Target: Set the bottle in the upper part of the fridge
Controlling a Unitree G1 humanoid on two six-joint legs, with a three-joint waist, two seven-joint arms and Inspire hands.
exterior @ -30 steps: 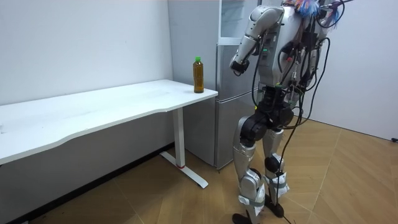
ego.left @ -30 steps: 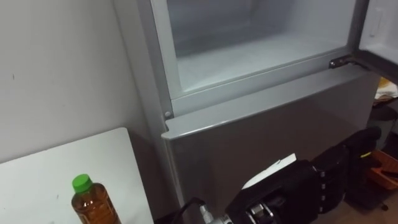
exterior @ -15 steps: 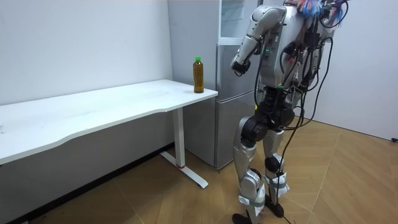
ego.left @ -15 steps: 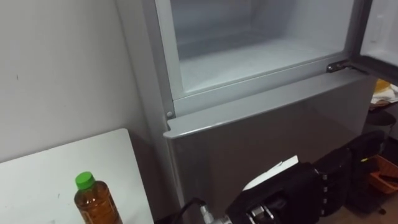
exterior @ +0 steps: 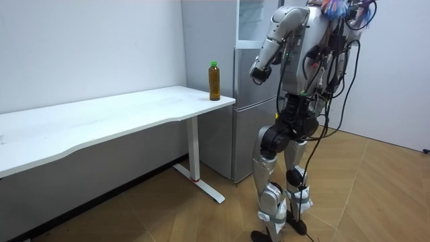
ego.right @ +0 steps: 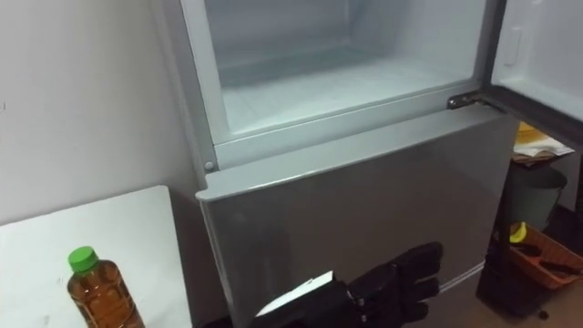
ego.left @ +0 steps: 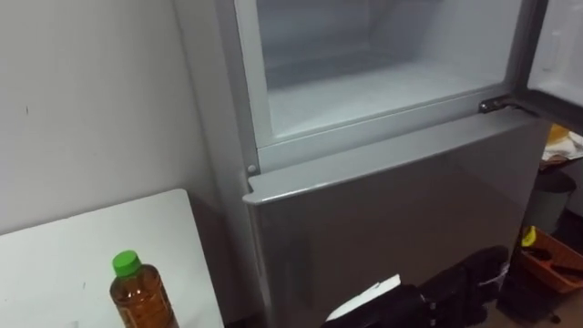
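At the far left, your bottle (ego.left: 138, 296) of amber liquid with a green cap stands upright on the near right corner of the white table (ego.left: 55, 264), untouched. Just right of it is the fridge (ego.left: 392, 200). Its upper compartment (ego.left: 364, 87) is open and bare inside, and the lower door is closed. Your robot stands in front of the fridge. Its left hand (ego.right: 392, 284) hovers low before the lower door, well apart from the bottle, fingers stretched loosely and holding nothing. The upper door (ego.left: 557, 46) hangs open at the far right.
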